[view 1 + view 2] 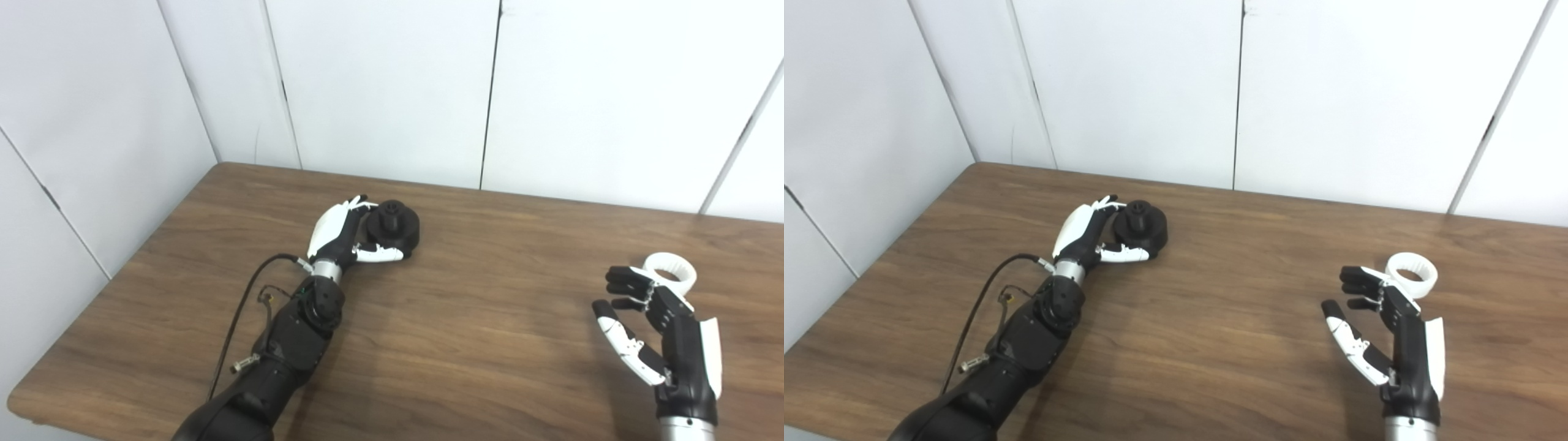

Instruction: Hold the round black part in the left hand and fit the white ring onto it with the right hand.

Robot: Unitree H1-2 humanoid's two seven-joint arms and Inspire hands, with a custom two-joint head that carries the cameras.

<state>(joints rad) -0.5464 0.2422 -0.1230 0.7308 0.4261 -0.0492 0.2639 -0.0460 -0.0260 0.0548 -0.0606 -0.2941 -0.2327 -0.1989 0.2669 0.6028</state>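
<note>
left hand (349, 236) at the far left-centre of the table (465, 343), fingers (378, 252) wrapped around the round black part (395, 228); thumb side curls under its near edge, other fingers over its far-left edge. grasp looks closed on the part, though whether the part is lifted or resting on the wood cannot be told. the part is a squat matte black disc with a narrower raised hub on top, hub pointing up and slightly toward the camera. right hand (658, 331) sits at the near right, well apart from the left, palm turned inward, fingers spread and curled, holding nothing. white ring (670, 271) lies flat on the table just beyond the right hand's fingertips (621, 283), on their far-right side; contact between fingertips and ring cannot be confirmed, it looks just beside. ring is a short, glossy white plastic band, open centre facing up, faint ribbing on the inner wall. judgement: the ring is the right hand's to take, and reach needed is forward and a touch right; ring axis vertical, so a pinch across the rim from above seems to suit. table is brown wood-grain laminate, smooth. pale panelled wall (380, 86) behind. black cable (242, 312) loops beside the left forearm.
</note>
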